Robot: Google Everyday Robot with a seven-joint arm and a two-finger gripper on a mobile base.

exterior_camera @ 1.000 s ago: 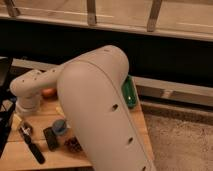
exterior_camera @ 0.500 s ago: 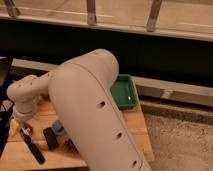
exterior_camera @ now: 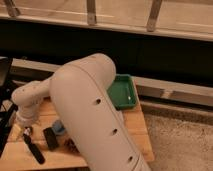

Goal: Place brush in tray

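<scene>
The brush [exterior_camera: 34, 148] is a long slim black tool lying on the wooden table [exterior_camera: 136, 126] near its front left corner. My gripper [exterior_camera: 24, 131] hangs at the end of the cream arm [exterior_camera: 90, 115], just above the brush's far end, open with nothing between its fingers. The green tray [exterior_camera: 123, 93] sits at the table's back right corner, well to the right of the gripper. My bulky arm link hides the tray's left part and the middle of the table.
A short dark block [exterior_camera: 50, 138] stands right of the brush, with a bluish object [exterior_camera: 59, 128] behind it. A dark wall and ledge run behind the table. Speckled floor [exterior_camera: 180, 145] lies to the right. Black equipment [exterior_camera: 5, 75] stands at the left edge.
My arm has swung left, uncovering more of the green tray. The gripper has come down closer to the brush's far end.
</scene>
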